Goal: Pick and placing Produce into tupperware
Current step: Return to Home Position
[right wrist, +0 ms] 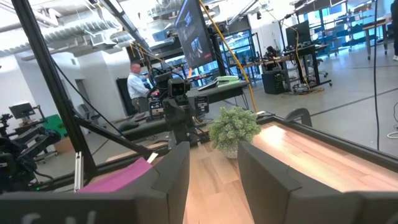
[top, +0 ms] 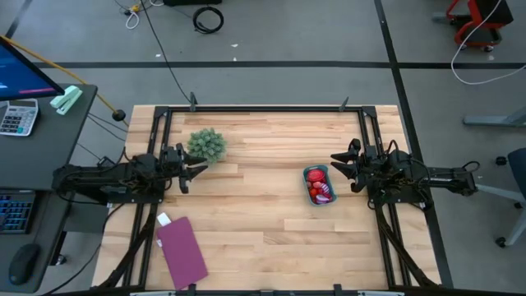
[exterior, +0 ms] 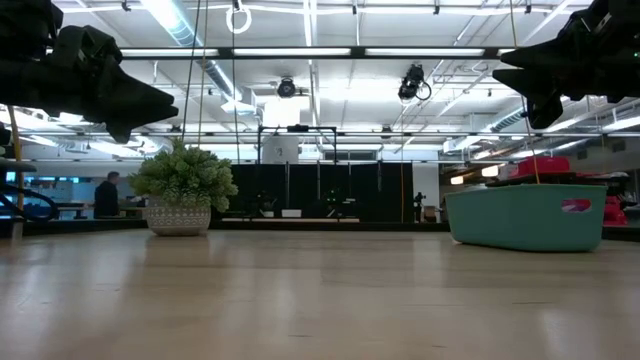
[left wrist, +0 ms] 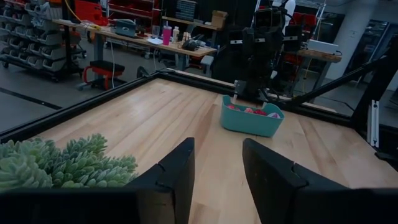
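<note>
While produce (top: 319,187) sits in the tupperware (exterior: 525,215), left gripper (left wrist: 217,142) spread, empty, right gripper (right wrist: 214,146) spread, empty

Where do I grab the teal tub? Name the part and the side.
Grip the tub by the long wall nearest the right gripper, from straight above, straddling the rim. The open top exposes that rim; the fruit inside probably allows only a shallow pinch.

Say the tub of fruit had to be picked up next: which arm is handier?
Probably the right. The right gripper hangs open just beside the tub, while the left gripper, also open, is across the table by the plant.
</note>
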You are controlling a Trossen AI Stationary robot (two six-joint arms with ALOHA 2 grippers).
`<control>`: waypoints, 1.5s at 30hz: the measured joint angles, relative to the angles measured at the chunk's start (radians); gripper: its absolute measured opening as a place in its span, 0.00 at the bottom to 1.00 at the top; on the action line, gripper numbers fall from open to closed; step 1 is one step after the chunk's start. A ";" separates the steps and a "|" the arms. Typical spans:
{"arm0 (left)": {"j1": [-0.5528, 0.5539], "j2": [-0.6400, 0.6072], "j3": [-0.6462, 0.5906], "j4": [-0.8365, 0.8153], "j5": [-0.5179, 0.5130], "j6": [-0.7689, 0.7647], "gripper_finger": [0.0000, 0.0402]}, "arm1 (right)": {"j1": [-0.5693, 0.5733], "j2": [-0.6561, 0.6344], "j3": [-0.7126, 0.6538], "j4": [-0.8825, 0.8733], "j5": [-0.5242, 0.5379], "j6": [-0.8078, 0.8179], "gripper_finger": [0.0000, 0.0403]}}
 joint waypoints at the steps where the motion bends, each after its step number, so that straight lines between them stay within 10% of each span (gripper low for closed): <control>1: 0.000 0.000 0.000 0.000 0.000 0.001 0.35 | 0.000 0.000 0.000 0.000 0.000 0.000 0.36; 45: 0.000 0.000 0.000 0.000 0.000 0.000 0.38 | 0.000 0.000 0.000 0.000 0.000 0.000 0.36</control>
